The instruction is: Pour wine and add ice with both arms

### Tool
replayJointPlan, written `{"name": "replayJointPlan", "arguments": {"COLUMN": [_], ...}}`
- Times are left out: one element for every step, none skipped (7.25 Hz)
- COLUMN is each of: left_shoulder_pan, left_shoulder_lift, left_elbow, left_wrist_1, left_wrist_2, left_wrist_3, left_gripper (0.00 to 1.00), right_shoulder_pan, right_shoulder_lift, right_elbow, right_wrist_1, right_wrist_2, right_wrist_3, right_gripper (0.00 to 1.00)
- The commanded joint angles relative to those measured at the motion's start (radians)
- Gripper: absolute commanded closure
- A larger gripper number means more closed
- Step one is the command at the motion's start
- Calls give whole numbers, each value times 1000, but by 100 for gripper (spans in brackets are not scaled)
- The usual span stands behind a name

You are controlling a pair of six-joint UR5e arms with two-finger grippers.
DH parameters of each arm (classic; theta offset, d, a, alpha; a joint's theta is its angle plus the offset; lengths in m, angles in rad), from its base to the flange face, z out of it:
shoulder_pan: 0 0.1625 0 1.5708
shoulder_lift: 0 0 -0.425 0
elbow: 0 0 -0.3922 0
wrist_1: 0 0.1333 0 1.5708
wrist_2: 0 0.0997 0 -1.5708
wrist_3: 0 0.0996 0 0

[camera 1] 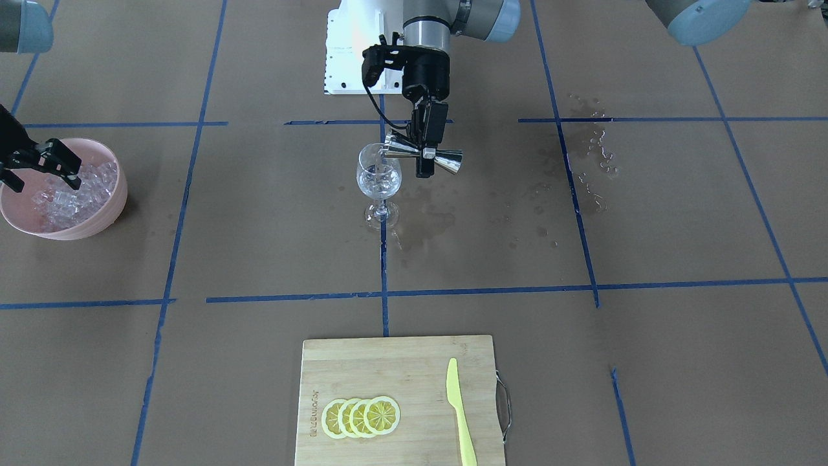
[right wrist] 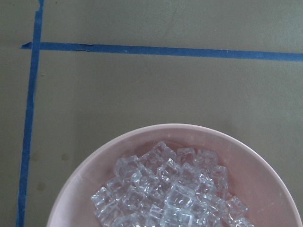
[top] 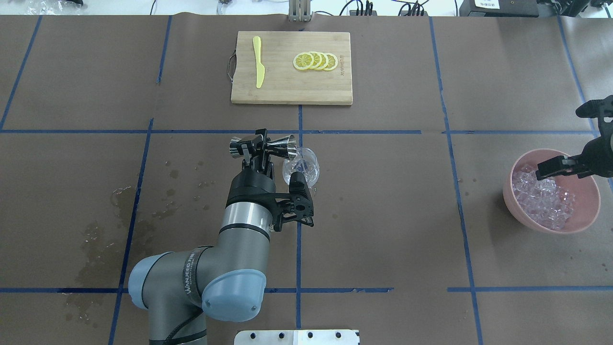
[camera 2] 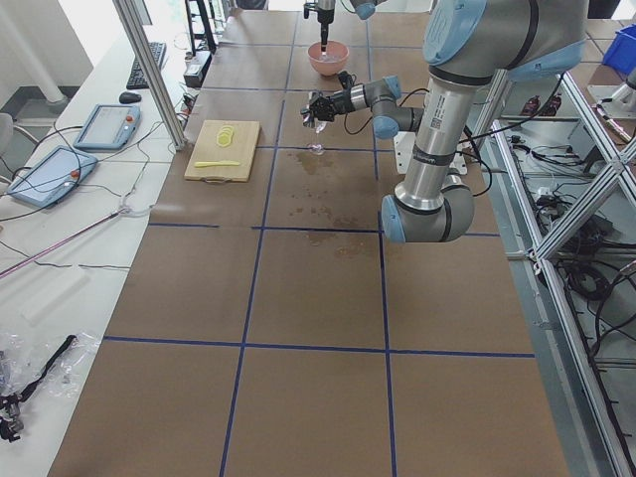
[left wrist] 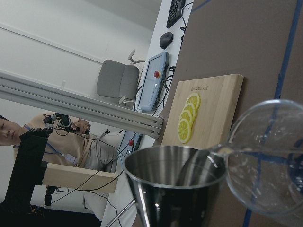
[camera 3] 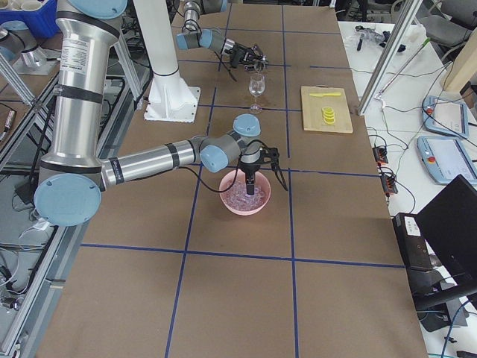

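My left gripper point(camera 1: 427, 147) is shut on a steel jigger point(camera 1: 424, 155), tipped on its side with its mouth at the rim of the stemmed glass point(camera 1: 379, 178). In the left wrist view a thin clear stream of wine point(left wrist: 221, 151) runs from the jigger point(left wrist: 173, 182) into the glass point(left wrist: 265, 161). From overhead the jigger point(top: 263, 146) lies just left of the glass point(top: 301, 171). My right gripper point(camera 1: 43, 183) is open, low over the ice point(camera 1: 74, 194) in the pink bowl point(camera 1: 107, 217). The ice point(right wrist: 165, 189) shows in the lower part of the right wrist view; no fingers show there.
A wooden cutting board point(camera 1: 398, 362) with lemon slices point(camera 1: 361, 416) and a yellow knife point(camera 1: 460, 414) lies across the table from me. Wet spots point(camera 1: 592, 152) mark the paper on my left side. The white pedestal base point(camera 1: 346, 58) stands behind the glass.
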Motion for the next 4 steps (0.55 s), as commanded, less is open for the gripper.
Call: {"name": "replayJointPlan", "arguments": {"left_shoulder_pan": [-2,-2,-1,-1], "left_shoulder_lift": [-13,-27,-30,-30], "left_elbow": [-20,-26,-27,-27], "left_wrist_1": [59,110,130,132], "left_wrist_2": [20,22,29,37], "left_wrist_3": [61,71,72,87], "left_gripper": [100,100,100,100], "right_shoulder_pan": [0,0,0,0], "right_shoulder_lift": [0,0,0,0], "right_elbow": [0,0,0,0], "right_wrist_1": [0,0,0,0], "right_wrist_2": [0,0,2,2], "right_wrist_3": [0,0,0,0], "right_gripper": [0,0,0,0]}}
